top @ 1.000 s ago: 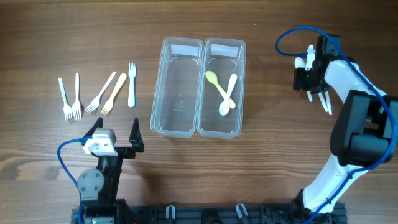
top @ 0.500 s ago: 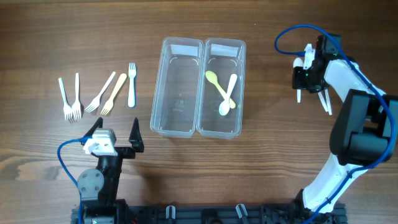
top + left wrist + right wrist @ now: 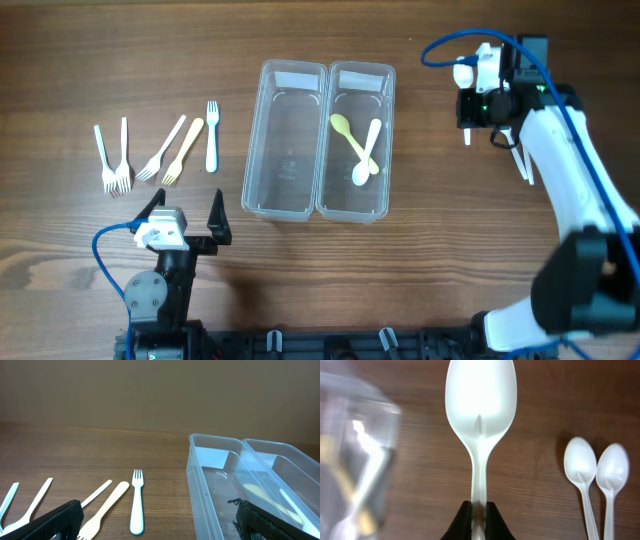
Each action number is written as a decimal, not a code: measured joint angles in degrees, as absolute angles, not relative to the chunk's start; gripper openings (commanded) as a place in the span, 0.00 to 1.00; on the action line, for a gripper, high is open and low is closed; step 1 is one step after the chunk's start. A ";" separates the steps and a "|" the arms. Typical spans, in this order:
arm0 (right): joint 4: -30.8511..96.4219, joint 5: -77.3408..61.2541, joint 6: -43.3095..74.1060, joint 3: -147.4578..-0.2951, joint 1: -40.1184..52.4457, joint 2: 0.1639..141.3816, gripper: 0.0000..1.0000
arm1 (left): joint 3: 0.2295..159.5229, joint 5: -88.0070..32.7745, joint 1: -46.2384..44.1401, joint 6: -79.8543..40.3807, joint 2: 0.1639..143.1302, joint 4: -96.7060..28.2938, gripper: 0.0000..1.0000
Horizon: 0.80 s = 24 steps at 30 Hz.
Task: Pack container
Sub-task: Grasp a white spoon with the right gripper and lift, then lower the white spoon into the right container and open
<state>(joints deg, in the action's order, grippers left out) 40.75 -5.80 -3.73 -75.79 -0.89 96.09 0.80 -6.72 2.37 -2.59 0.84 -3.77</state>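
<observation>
Two clear containers stand side by side; the left one is empty. The right one holds a yellow spoon and a white spoon. My right gripper hovers to the right of them, shut on the handle of a white spoon that hangs above the wood, its pinch seen in the right wrist view. Two more white spoons lie on the table. My left gripper rests open near the front, below several forks.
In the left wrist view a white fork and a cream fork lie just ahead of the open fingers, with the left container's wall to the right. A blurred container corner shows in the right wrist view.
My right gripper closed on a white spoon, lifted it and moved left and back towards the containers. The left arm has not moved.
</observation>
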 measured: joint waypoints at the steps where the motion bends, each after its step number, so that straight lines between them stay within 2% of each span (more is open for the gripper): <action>1: 41.23 -6.02 -3.73 -75.79 0.12 94.21 0.04 | 0.80 -6.72 2.35 -2.59 0.84 -3.75 1.00; 7: 43.35 -7.51 -2.48 -75.79 4.34 88.95 0.04 | 0.80 -6.72 2.37 -2.59 0.84 -3.75 1.00; 12: 43.40 -14.63 -1.28 -75.79 7.11 88.38 0.04 | 0.80 -6.72 2.37 -2.59 0.84 -3.75 1.00; 24: 37.71 -20.97 5.02 -75.79 19.09 89.56 0.04 | 0.80 -6.72 2.37 -2.59 0.84 -3.77 1.00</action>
<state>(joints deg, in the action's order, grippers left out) 37.71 -20.97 5.02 -75.79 19.09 89.56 0.80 -6.72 2.37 -2.59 0.84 -3.77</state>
